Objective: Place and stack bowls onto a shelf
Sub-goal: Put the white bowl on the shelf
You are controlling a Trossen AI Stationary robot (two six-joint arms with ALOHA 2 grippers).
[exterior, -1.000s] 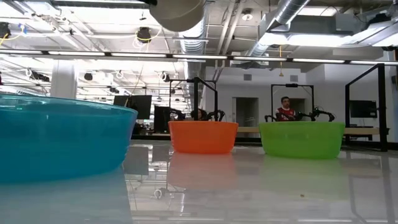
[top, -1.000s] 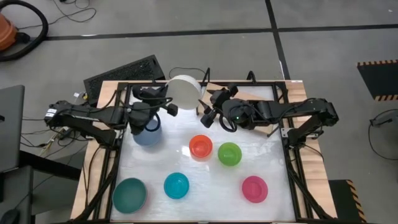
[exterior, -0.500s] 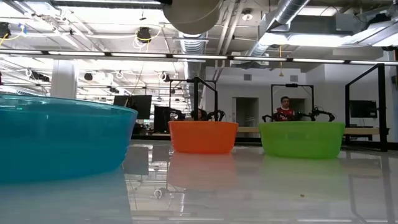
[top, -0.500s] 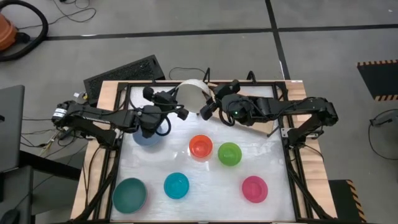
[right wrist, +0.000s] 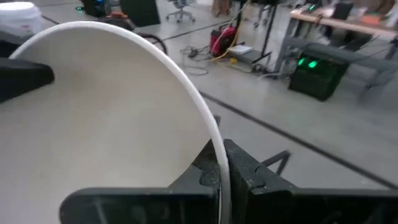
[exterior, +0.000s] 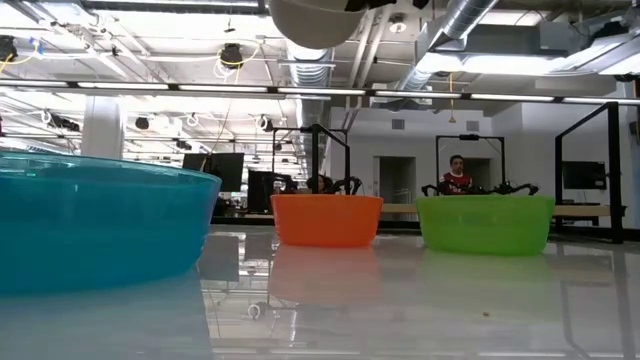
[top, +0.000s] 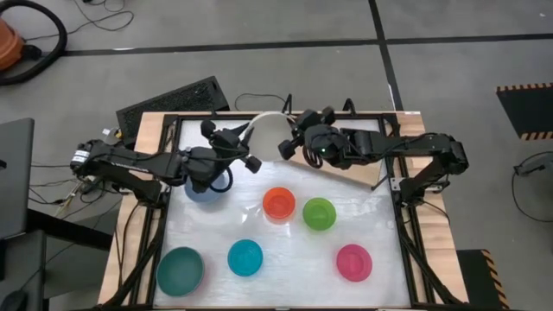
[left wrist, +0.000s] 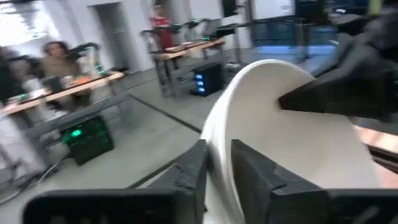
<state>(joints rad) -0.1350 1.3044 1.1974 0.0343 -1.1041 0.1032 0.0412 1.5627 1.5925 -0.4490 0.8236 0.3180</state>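
Above the far middle of the table, the white bowl (top: 270,130) hung in the air, tipped on edge between the two grippers. The right gripper (top: 292,142) was clamped on its rim, one finger inside and one outside, as the right wrist view showed with the rim (right wrist: 211,134) pinched between the dark fingers (right wrist: 249,171). The left gripper (top: 245,147) met the bowl's opposite edge; in the left wrist view its fingers (left wrist: 196,171) sat narrowly on either side of the rim, and whether they gripped it or had slackened could not be told. From the low view only the bowl's underside (exterior: 310,20) appeared, high above the tabletop.

Below the left gripper a pale blue bowl (top: 204,188) sat on the table (top: 380,226). Nearer the middle stood the orange-red bowl (top: 279,204) and the lime green bowl (top: 319,213), just beside each other. Along the near edge were the dark teal bowl (top: 180,269), the bright blue bowl (top: 244,257) and the pink bowl (top: 353,262), well apart. A person in red (exterior: 458,176) sat far off in the room behind.
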